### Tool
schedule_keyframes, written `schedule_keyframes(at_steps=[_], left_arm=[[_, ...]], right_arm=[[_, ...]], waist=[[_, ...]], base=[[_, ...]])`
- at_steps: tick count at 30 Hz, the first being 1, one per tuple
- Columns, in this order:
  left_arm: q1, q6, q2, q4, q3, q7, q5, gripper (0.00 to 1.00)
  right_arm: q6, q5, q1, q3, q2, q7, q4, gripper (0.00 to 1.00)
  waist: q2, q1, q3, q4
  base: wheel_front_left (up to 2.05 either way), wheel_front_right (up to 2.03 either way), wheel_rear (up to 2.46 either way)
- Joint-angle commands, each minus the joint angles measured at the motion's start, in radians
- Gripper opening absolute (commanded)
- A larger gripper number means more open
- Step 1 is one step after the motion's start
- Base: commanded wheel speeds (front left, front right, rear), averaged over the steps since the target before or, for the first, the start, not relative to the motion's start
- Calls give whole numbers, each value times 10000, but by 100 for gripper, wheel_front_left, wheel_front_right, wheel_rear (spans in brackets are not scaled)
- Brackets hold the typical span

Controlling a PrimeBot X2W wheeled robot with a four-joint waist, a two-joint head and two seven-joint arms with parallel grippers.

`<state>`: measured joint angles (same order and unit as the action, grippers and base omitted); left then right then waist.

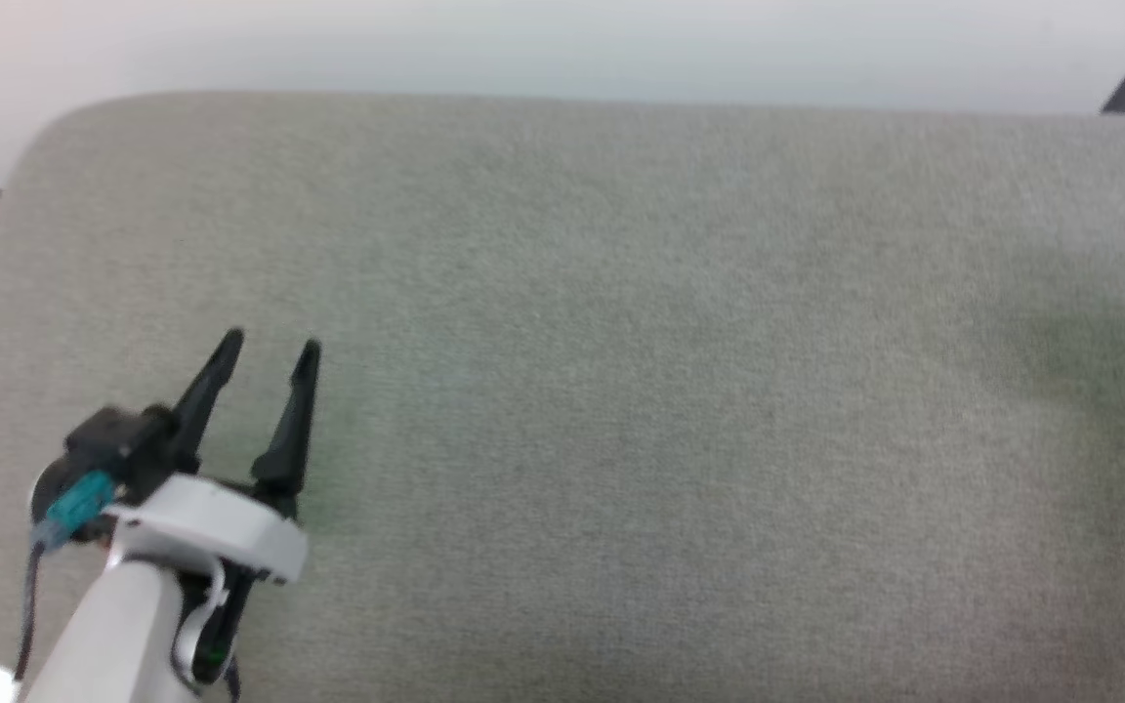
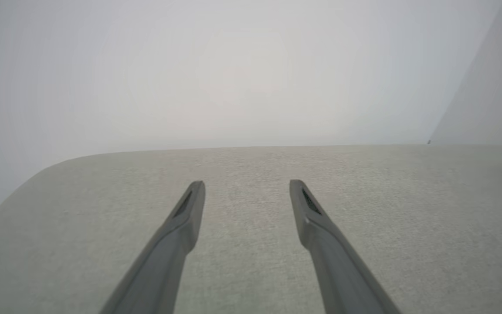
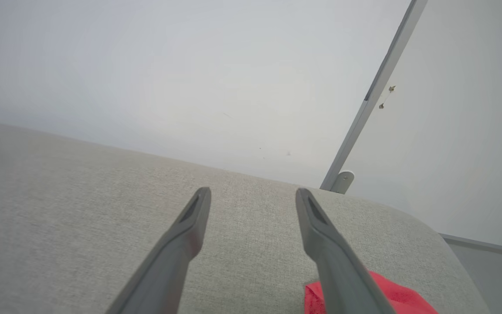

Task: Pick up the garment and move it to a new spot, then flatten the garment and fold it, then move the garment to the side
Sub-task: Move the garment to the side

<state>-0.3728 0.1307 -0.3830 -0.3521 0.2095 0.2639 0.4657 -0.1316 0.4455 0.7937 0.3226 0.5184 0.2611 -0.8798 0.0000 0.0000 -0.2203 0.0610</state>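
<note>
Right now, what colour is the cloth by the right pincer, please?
The cloth is red; the right wrist view shows it best.

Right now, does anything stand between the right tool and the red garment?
Nothing visible does. The right tool is open above the grey padded surface. A red corner of the garment lies on that surface close beside the tool and is partly hidden behind it. The rest of the garment is outside the picture.

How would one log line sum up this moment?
left gripper: open, empty | right gripper: open, empty | garment: red corner by right gripper, on grey cushion
</note>
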Motion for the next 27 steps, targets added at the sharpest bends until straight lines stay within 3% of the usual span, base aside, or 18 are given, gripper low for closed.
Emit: schedule_keyframes(at_steps=[1,14,27], left_arm=[[203,-13,-6,19,-133,-5,-95,100],[2031,-11,81,372,-1331,-5,-432,100],[2930,-11,-4,775,-1518,-5,-280,100]], right_arm=[[21,-138,-232,-150,-64,38,144,100],[21,-2122,-3859,-3196,-1824,39,3364,100],[21,-3634,-6682,-4345,-3643,41,5915,100]], waist=[[0,0,651,501],[0,0,1614,597],[0,0,1871,342]], base=[[0,0,0],[0,0,0],[0,0,0]])
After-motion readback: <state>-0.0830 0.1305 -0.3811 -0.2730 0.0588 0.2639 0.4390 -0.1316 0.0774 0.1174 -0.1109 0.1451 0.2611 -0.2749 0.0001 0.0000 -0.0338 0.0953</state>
